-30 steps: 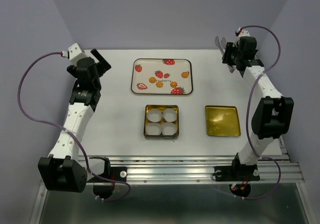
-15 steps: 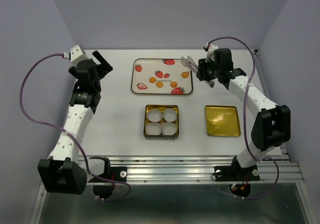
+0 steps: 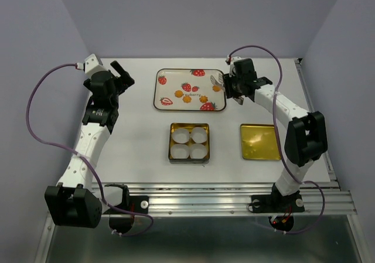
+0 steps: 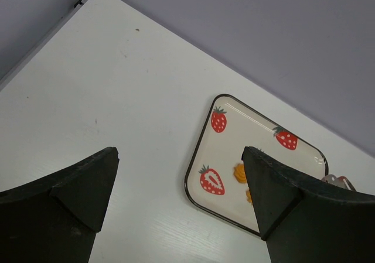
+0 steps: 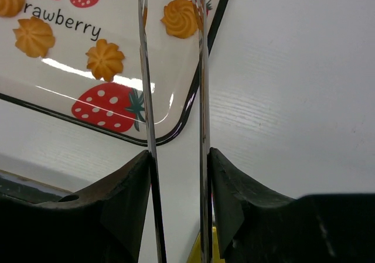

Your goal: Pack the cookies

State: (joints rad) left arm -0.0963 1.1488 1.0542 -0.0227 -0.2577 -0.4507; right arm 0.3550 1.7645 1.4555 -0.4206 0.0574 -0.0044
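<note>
Four cookies (image 3: 187, 98) lie on the strawberry-printed tray (image 3: 158, 87). In front of the tray, a gold tin (image 3: 170, 141) holds four white paper cups (image 3: 180, 136); its lid (image 3: 260, 141) lies off the tray's near right corner. The right gripper (image 3: 230, 87), clamped on metal tongs (image 5: 202, 99), reaches over the tray's right end. Only its wrist view shows the blades flanking the rightmost cookie. Left of the tray, the left gripper (image 4: 179, 152) gapes wide.

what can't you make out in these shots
- Tips of the tongs: right wrist view, cut off by the top edge, so contact with the nearest cookie is unclear.
- Right part of the tray: left wrist view, hidden behind a finger of the left gripper.
</note>
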